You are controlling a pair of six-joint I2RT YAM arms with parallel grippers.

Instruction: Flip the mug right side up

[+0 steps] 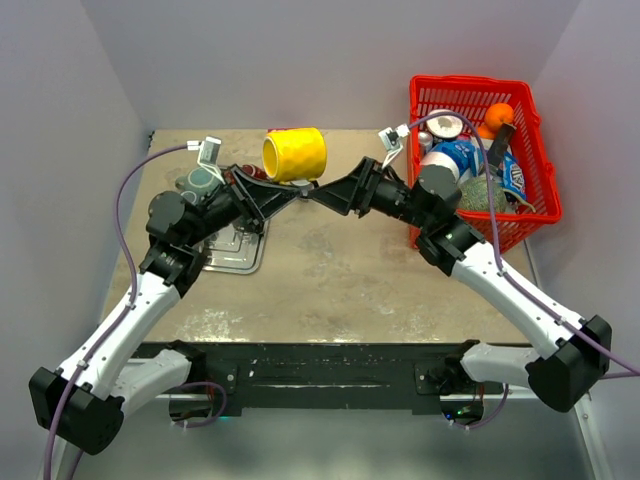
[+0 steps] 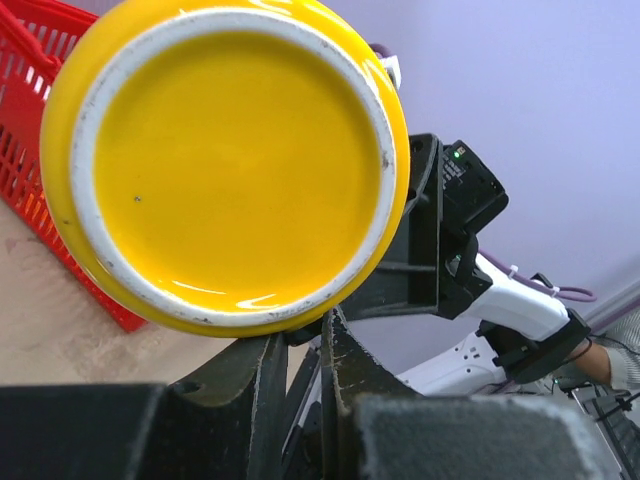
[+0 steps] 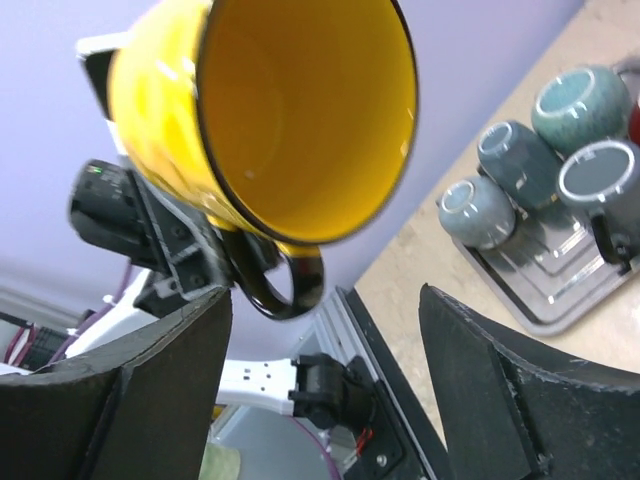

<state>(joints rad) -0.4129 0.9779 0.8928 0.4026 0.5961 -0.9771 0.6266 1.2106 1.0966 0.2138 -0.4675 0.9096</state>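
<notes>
A yellow mug (image 1: 295,155) with a black handle (image 3: 290,280) hangs on its side above the back of the table. Its mouth (image 3: 300,110) faces my right wrist camera and its base (image 2: 230,160) faces the left one. My left gripper (image 1: 288,190) comes in from below the mug and is shut on the handle (image 2: 300,335). Opposite it, my right gripper (image 1: 312,190) is open. Its fingers (image 3: 150,380) stand wide on either side just below the handle and do not touch it.
A metal tray (image 1: 235,250) at the left holds upside-down grey mugs (image 3: 540,150). A red basket (image 1: 470,82) full of items stands at the back right. Both arms meet over the table's back middle.
</notes>
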